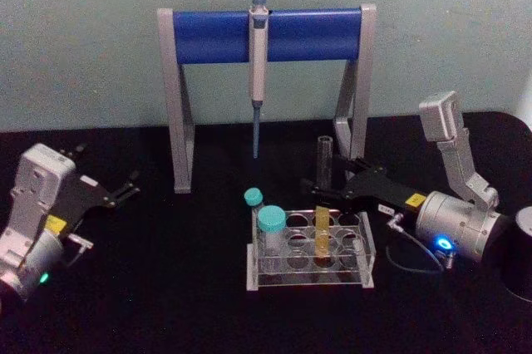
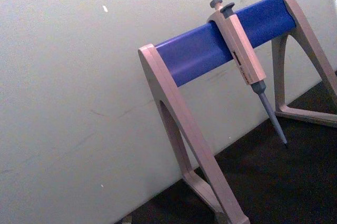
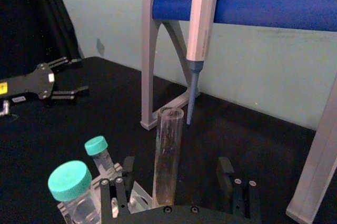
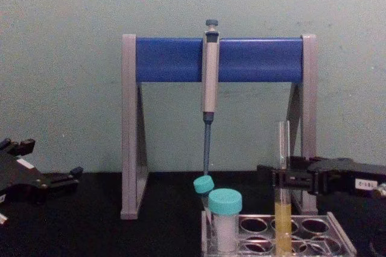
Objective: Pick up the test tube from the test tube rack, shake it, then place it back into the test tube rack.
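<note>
- Right fingers (image 3: 225,174) spread, one on each side of the tube (image 3: 168,150), a gap showing on both sides; no pinch.
- Right gripper (image 1: 324,173) comes in from the desk's right edge, level with the tube's clear upper part, above the liquid line.
- Tube upright in the rack (image 1: 307,282), in a hole right of the rack's middle; yellow liquid in its lower part, mouth uncapped.
- Rack sits near the desk's (image 1: 191,304) front edge, about midway along it.
- Two teal-capped vials (image 1: 271,221) stand at the rack's left end.
- Left gripper (image 1: 108,167) lies by the desk's left edge, well apart from the rack, fingers spread and empty.
- Stand (image 1: 316,34) runs along the desk's back edge, the pipette (image 1: 258,63) hanging from its blue bar, tip down.
</note>
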`<state>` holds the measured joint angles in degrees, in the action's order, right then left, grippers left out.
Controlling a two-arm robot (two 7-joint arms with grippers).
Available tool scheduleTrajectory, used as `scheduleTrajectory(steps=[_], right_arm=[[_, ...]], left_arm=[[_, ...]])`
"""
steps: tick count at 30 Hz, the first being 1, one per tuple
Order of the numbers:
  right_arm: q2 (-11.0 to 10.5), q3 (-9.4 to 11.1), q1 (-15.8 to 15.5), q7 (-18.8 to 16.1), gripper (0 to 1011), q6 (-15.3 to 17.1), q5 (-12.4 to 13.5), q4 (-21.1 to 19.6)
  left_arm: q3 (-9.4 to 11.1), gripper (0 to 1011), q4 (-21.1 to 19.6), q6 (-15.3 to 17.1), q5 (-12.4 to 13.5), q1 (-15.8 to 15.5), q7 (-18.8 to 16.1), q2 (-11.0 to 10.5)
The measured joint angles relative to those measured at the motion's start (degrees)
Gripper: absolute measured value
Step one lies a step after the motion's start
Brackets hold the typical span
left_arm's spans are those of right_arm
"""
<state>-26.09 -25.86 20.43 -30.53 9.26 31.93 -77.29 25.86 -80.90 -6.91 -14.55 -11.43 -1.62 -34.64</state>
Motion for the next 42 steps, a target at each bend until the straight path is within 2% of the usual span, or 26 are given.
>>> scheduleTrajectory(steps=[4,18,24,29,30,34,36,37,38,41,42], right_arm=[[0.29,-0.07,0.47,-0.18,1000,0.15,0.72,0.63],[0.18,-0.05,0.35,-0.17,1000,0.12,0.52,0.43],[0.15,-0.04,0.31,-0.15,883,0.09,0.44,0.37],[0.13,-0.04,0.28,-0.13,729,0.06,0.39,0.33],[0.12,-0.04,0.27,-0.13,729,0.06,0.39,0.32],[0.11,-0.04,0.26,-0.12,561,0.04,0.38,0.3],[0.1,-0.04,0.25,-0.12,530,0.03,0.36,0.29],[0.11,-0.04,0.24,-0.12,459,0.02,0.36,0.28],[0.11,-0.04,0.23,-0.12,459,0.02,0.35,0.27],[0.1,-0.04,0.23,-0.11,336,0.01,0.35,0.26],[0.11,-0.04,0.23,-0.11,322,0.01,0.34,0.26]], left_arm=[[0.0,1009,0.0,0.0,0.0,0.0,0.0,0.0],[0.0,1010,0.0,0.0,0.0,0.0,0.0,0.0],[0.0,1010,0.0,0.0,0.0,0.0,0.0,0.0],[0.0,1010,0.0,0.0,0.0,0.0,0.0,0.0],[0.0,1010,0.0,0.0,0.0,0.0,0.0,0.0],[0.0,1010,0.0,0.0,0.0,0.0,0.0,0.0],[0.0,1009,0.0,0.0,0.0,0.0,0.0,0.0],[0.0,1010,0.0,0.0,0.0,0.0,0.0,0.0],[0.0,1010,0.0,0.0,0.0,0.0,0.0,0.0],[0.0,1010,0.0,0.0,0.0,0.0,0.0,0.0],[0.0,1010,0.0,0.0,0.0,0.0,0.0,0.0]])
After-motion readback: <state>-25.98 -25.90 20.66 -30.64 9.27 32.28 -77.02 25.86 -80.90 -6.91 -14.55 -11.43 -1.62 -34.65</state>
